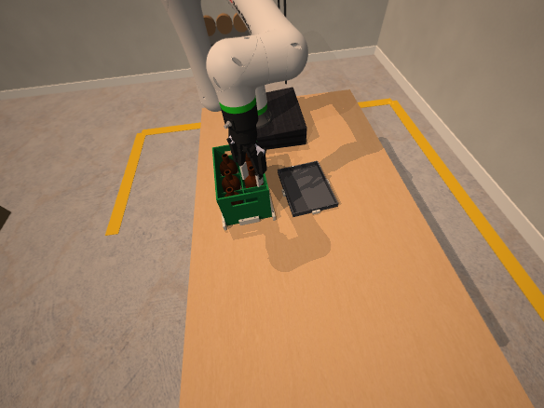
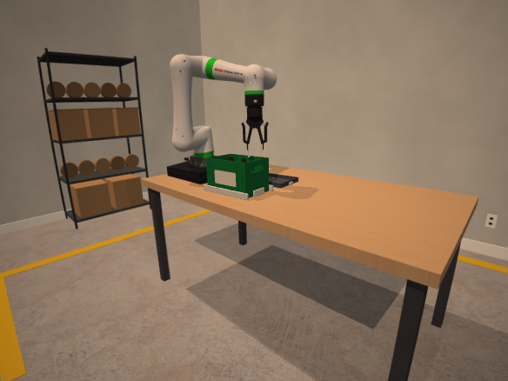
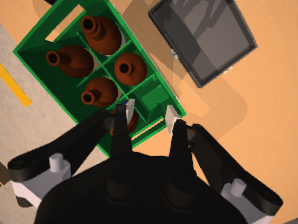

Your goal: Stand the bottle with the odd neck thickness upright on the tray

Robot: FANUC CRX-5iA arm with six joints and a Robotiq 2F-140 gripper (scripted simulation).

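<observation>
The green crate (image 1: 244, 210) (image 2: 257, 179) (image 3: 50, 28) stands on the table. In the wrist view it holds brown bottles: one at the top (image 3: 103, 37), one at the left (image 3: 73, 61), one in the middle (image 3: 132, 70), one below that (image 3: 102, 93), and one partly hidden behind a finger (image 3: 131, 123). One compartment at the right is empty. I cannot tell which neck differs. My gripper (image 1: 251, 177) (image 2: 256, 152) (image 3: 150, 109) is partly open, pointing down over the crate, with nothing between its fingertips. The dark tray (image 1: 309, 188) (image 2: 284, 180) (image 3: 220, 40) is empty beside the crate.
Pale strips (image 1: 249, 220) (image 2: 226, 192) lie along the crate's foot. The black robot base (image 1: 284, 118) (image 2: 187, 171) stands behind the crate and tray. The crate walls and dividers rise around the bottles. A shelf rack (image 2: 93, 100) stands beyond the table.
</observation>
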